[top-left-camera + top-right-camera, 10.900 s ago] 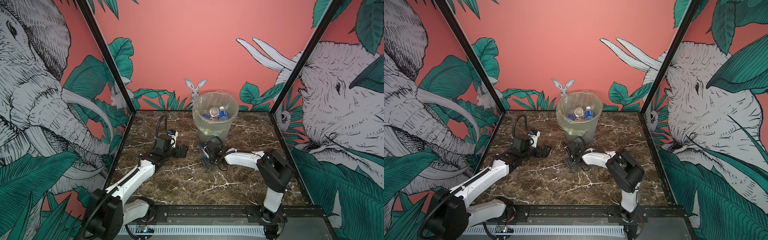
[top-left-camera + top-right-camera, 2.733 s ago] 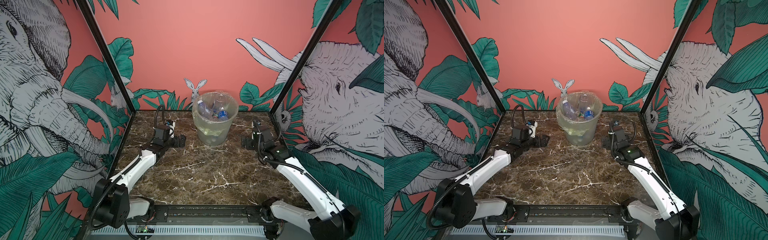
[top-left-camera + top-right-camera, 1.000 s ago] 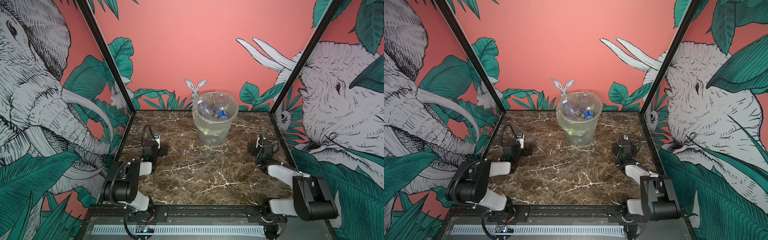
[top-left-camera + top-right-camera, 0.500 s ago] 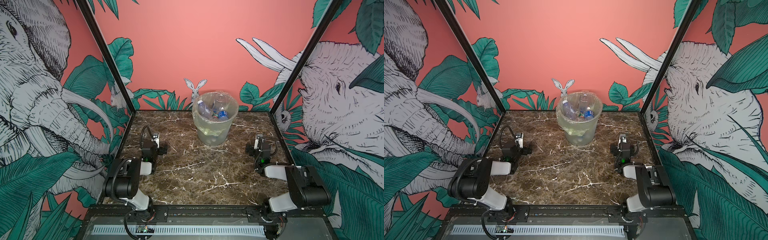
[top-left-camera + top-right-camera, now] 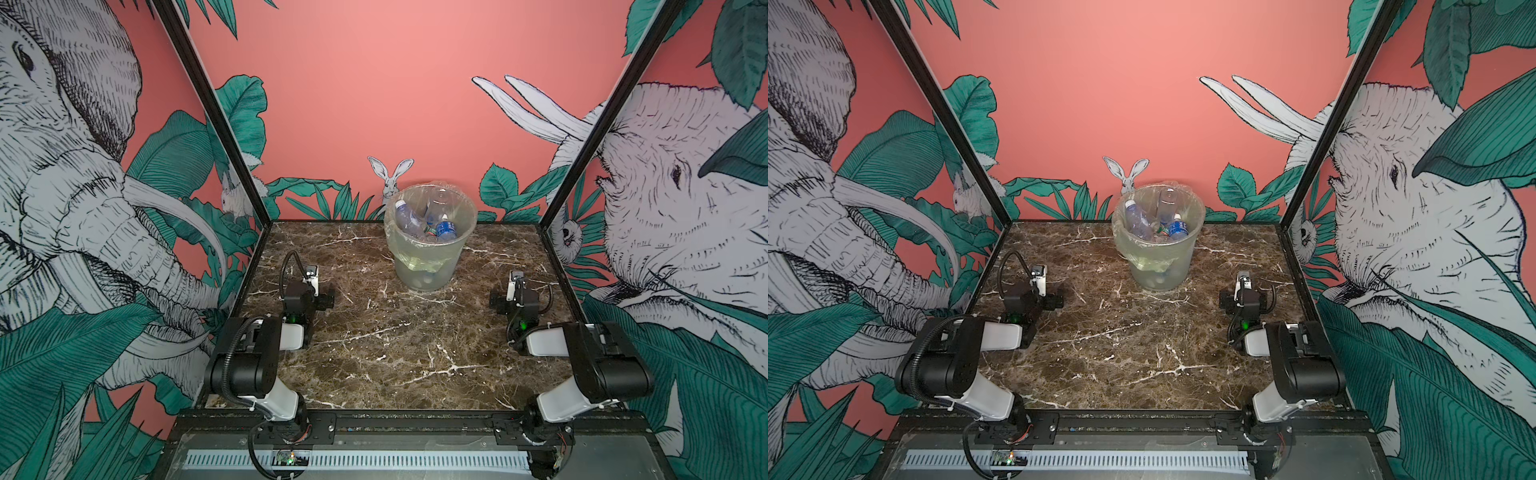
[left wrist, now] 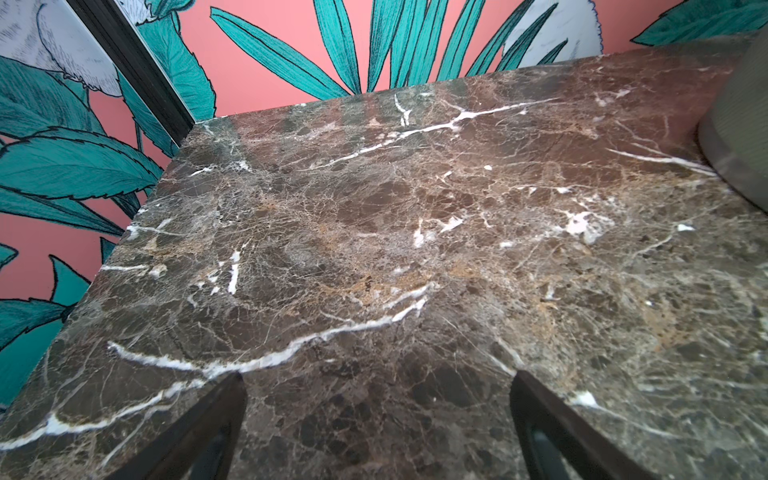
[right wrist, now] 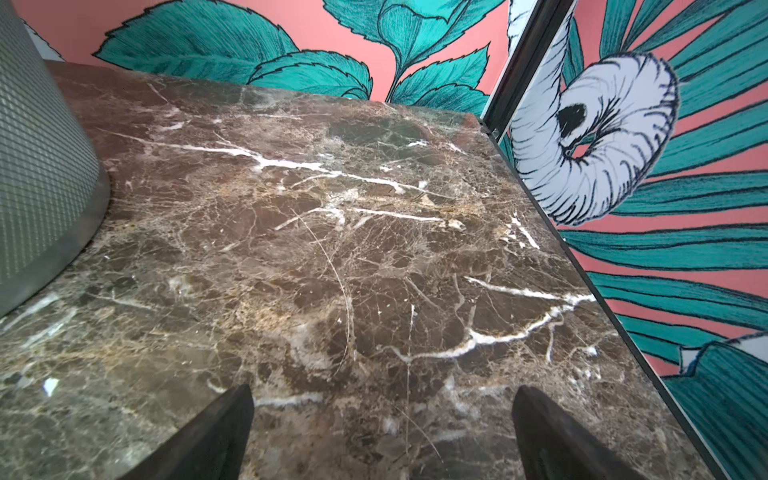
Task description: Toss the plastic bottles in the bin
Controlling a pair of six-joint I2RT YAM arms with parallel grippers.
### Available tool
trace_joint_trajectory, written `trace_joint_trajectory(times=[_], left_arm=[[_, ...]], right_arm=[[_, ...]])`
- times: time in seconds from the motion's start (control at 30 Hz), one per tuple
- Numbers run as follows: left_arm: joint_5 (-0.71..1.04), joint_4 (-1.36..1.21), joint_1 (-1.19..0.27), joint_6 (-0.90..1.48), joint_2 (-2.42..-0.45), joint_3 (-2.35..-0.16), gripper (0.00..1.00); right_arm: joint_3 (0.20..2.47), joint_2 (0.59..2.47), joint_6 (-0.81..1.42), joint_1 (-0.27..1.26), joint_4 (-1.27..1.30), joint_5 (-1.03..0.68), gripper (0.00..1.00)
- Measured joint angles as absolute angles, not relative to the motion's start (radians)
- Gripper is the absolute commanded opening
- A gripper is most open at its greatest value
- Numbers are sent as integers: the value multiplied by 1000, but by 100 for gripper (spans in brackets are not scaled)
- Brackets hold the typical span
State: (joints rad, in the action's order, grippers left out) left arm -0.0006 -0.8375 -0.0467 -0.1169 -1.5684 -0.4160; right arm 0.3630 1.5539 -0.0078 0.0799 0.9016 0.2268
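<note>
The bin (image 5: 428, 270) (image 5: 1158, 270), translucent grey-white with a clear bag liner, stands at the back middle of the marble table (image 5: 395, 345). Several plastic bottles (image 5: 446, 229) (image 5: 1177, 227) lie inside it. None shows on the tabletop. My left gripper (image 5: 308, 296) (image 5: 1036, 299) rests low at the left, open and empty. My right gripper (image 5: 516, 300) (image 5: 1244, 300) rests low at the right, also open and empty. Only bare marble lies between the jaws of the left gripper (image 6: 378, 395) and of the right gripper (image 7: 382, 395). The bin's base shows at the edge of the left wrist view (image 6: 739, 124) and of the right wrist view (image 7: 37, 166).
Printed wall panels with black frame posts (image 5: 216, 124) (image 5: 602, 124) close in the table on the left, back and right. Both arms are folded back, with their elbows (image 5: 245, 365) (image 5: 611, 365) near the front rail (image 5: 395, 419).
Both arms have drawn back from beside the bin and folded up at the table's sides. In the last second the right elbow settled lower, and both grippers stayed open.
</note>
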Motion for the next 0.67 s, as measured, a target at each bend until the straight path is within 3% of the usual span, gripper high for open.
trace_joint_trajectory(times=[0.67], left_arm=[[-1,-837,-47,-117,-1568,-416,100]], right_arm=[[363,1554,-8,80,908,227,99]])
